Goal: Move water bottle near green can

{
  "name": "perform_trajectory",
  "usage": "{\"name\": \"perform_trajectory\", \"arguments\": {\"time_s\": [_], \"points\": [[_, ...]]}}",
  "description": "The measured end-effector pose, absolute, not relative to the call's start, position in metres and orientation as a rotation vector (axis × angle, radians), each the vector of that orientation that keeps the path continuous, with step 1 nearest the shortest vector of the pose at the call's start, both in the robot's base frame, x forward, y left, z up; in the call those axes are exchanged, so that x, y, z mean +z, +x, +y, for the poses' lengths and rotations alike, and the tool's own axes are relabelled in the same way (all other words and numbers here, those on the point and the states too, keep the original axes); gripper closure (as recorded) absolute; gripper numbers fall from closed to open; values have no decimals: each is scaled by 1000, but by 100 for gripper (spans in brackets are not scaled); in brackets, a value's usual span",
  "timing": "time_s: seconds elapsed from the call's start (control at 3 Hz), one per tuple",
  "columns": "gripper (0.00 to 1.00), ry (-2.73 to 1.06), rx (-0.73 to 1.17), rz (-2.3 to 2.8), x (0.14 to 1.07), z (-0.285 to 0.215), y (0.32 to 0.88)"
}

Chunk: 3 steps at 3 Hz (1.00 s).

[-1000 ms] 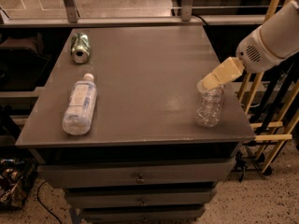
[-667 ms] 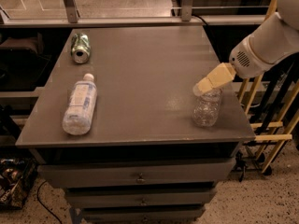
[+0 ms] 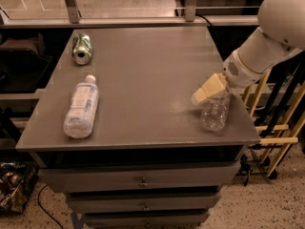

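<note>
Grey flat-topped metal table [image 3: 147, 80] mounted on a stack of grey drawers [image 3: 143, 180], with the objects of the task set out on it. The white, rounded robot arm [image 3: 267, 46] is seen entering from the upper right and reaching down over the table's right front corner. A larger clear plastic bottle with a wide white label [image 3: 82, 108] is shown lying on its side near the left front edge; it is not part of the task. The small, clear, ribbed plastic water bottle [image 3: 214, 114] is shown lying on its side close to the right front corner, well apart from everything else. Its cap and neck are hidden behind the cream-coloured, wedge-shaped gripper [image 3: 208, 90], which is placed directly at the bottle's top; whether a grasp has been made there cannot be told. The small green and silver metal drink can [image 3: 81, 49] is seen lying on its side at the far left corner, its open end turned towards the camera. The water bottle is judged to be light and nearly empty, with thin walls that would buckle under a hard squeeze and a smooth surface that could slip. A hold around the stiffer neck, just under the cap, is therefore judged best, and the whole table is to be crossed diagonally before the can is reached.
</note>
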State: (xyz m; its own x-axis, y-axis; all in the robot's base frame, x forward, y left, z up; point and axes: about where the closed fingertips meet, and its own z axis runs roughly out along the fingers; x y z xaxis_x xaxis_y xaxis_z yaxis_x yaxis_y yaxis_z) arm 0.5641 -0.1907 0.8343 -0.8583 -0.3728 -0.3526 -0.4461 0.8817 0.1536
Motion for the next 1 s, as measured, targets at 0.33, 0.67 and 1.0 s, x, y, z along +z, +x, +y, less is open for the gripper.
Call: {"name": "perform_trajectory", "arguments": {"time_s": [0.33, 0.67, 1.0], "points": [[41, -621, 300, 2752, 834, -186, 566], [65, -660, 237, 2716, 851, -182, 569], [88, -774, 230, 2611, 888, -163, 572]]}}
